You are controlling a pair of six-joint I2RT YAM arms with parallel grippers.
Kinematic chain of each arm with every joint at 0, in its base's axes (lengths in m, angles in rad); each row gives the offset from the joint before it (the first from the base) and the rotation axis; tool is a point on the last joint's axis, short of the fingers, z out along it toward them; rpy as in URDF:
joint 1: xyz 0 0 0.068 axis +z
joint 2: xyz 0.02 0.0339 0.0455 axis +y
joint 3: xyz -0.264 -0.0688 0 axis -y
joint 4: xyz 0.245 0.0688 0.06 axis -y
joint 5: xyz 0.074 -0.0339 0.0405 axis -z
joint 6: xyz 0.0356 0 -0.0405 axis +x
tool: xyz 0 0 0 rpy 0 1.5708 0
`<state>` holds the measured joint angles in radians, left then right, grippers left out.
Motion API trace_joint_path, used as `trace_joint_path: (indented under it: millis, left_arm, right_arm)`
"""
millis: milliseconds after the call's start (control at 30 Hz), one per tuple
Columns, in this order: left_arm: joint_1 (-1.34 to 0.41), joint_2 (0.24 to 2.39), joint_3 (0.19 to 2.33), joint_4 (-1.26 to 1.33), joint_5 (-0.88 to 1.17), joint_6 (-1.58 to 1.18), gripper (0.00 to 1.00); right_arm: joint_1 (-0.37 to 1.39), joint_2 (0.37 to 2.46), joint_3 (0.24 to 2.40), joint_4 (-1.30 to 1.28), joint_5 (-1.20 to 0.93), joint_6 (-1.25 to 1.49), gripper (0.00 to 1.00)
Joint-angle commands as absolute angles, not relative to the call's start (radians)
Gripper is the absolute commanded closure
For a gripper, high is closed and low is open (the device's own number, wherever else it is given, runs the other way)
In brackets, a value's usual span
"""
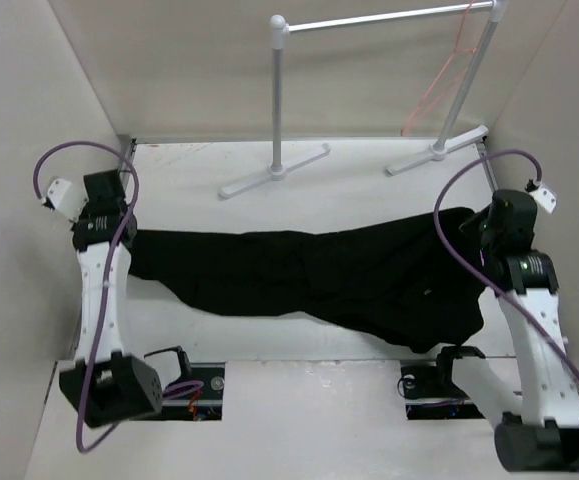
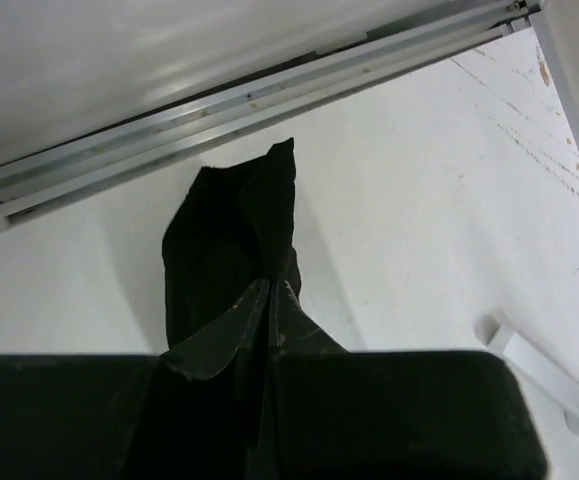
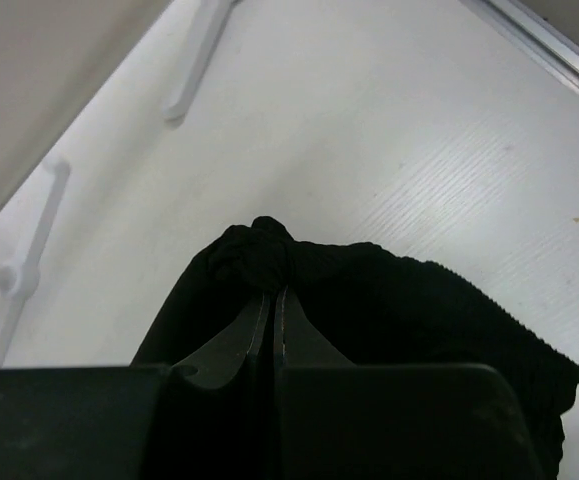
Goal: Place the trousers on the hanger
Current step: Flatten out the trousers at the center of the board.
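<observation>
Two grips are made, left jaws and right jaws each clamped tight on an end of the trousers [image 1: 309, 275] stretched over the desk [image 1: 369, 195], but the hanger [image 1: 439, 80] hangs bare on the far rail [image 1: 379, 20], so the draping remains undone.

The trousers [image 1: 319, 275] are black, soft and crumpled. They stretch lengthwise across the white bench [image 1: 369, 200] from left to right, broader toward the right, with the right end spread wide. The hanger [image 1: 437, 85], thin pink-orange wire, hangs from the rail [image 1: 389, 18] at the far right, well apart from them.
</observation>
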<state>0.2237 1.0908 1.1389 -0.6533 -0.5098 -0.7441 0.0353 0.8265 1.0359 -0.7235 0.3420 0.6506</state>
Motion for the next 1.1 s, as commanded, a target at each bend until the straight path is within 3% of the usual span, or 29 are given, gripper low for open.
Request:
trace_joint_path:
  millis: [0,233,300,333,400,467,500,567,633,700,767,800,833,900,1067]
  left_arm:
    - [0.213,1.233,1.227,-0.491,-0.512,-0.755,0.99]
    - [0.160,1.687,1.537,-0.381,-0.506,-0.703,0.98]
    - [0.148,1.768,1.604,-0.321,-0.496,-0.693,0.95]
    - [0.145,1.794,1.621,-0.275,-0.470,-0.690,0.89]
    - [0.143,1.807,1.628,-0.197,-0.388,-0.695,0.69]
    - [0.143,1.763,1.609,-0.128,-0.330,-0.696,0.36]
    - [0.143,1.725,1.589,-0.120,-0.310,-0.696,0.27]
    - [0.137,1.617,1.505,-0.120,-0.290,-0.695,0.24]
    - [0.116,1.472,1.343,-0.126,-0.294,-0.696,0.26]
    - [0.111,1.334,1.144,-0.149,-0.314,-0.713,0.31]
    - [0.134,1.244,0.963,-0.190,-0.319,-0.765,0.40]
    - [0.168,1.224,0.890,-0.195,-0.305,-0.781,0.43]
    - [0.214,1.218,0.832,-0.195,-0.272,-0.799,0.44]
    - [0.306,1.227,0.754,-0.158,-0.200,-0.830,0.43]
    - [0.351,1.320,0.730,0.029,-0.153,-0.864,0.31]
  right_arm:
    - [-0.090,0.951,0.997,-0.433,0.218,0.666,1.00]
    - [-0.182,1.424,1.162,-0.230,0.198,0.774,1.00]
    - [-0.183,1.550,1.245,-0.204,0.187,0.791,0.95]
    - [-0.183,1.583,1.265,-0.203,0.189,0.793,0.89]
    - [-0.185,1.603,1.292,-0.215,0.173,0.798,0.64]
    - [-0.180,1.544,1.269,-0.204,0.175,0.792,0.40]
    - [-0.174,1.508,1.255,-0.210,0.176,0.782,0.35]
    - [-0.138,1.392,1.198,-0.219,0.196,0.770,0.27]
    - [-0.087,1.274,1.129,-0.241,0.206,0.769,0.27]
    - [-0.013,1.165,1.050,-0.277,0.204,0.776,0.50]
    - [0.080,1.070,0.973,-0.320,0.207,0.764,0.83]
    - [0.123,1.024,0.932,-0.354,0.212,0.770,0.94]
    - [0.160,0.978,0.890,-0.385,0.215,0.772,0.97]
    - [0.208,0.876,0.794,-0.449,0.228,0.782,0.95]
    - [0.084,0.715,0.663,-0.563,0.222,0.776,0.56]
